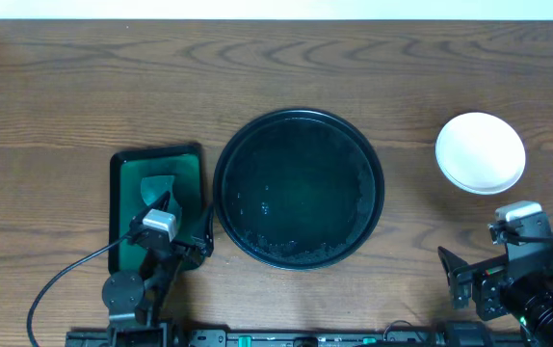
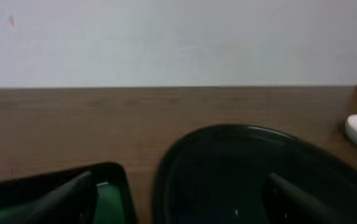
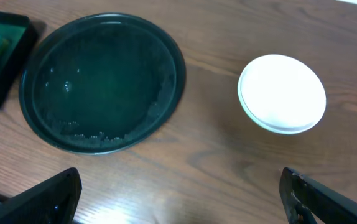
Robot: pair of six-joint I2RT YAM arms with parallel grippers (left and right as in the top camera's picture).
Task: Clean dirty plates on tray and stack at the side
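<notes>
The round black tray (image 1: 299, 188) sits mid-table and holds only water droplets and specks along its front rim; it also shows in the right wrist view (image 3: 104, 81) and the left wrist view (image 2: 241, 162). The white plates (image 1: 480, 152) stand stacked on the bare table to the tray's right, and the top one looks clean (image 3: 282, 93). My left gripper (image 1: 182, 217) hovers open over the right part of the green tray, its jaws wide apart (image 2: 180, 176). At the front right, nearer than the plates, my right gripper (image 1: 513, 246) is open over bare wood (image 3: 180, 177).
A small dark green rectangular tray (image 1: 122, 193) with a crumpled teal cloth (image 1: 156, 188) lies left of the black tray. A black cable (image 1: 65, 275) loops from the left arm at the front edge. A pale wall borders the far side of the table.
</notes>
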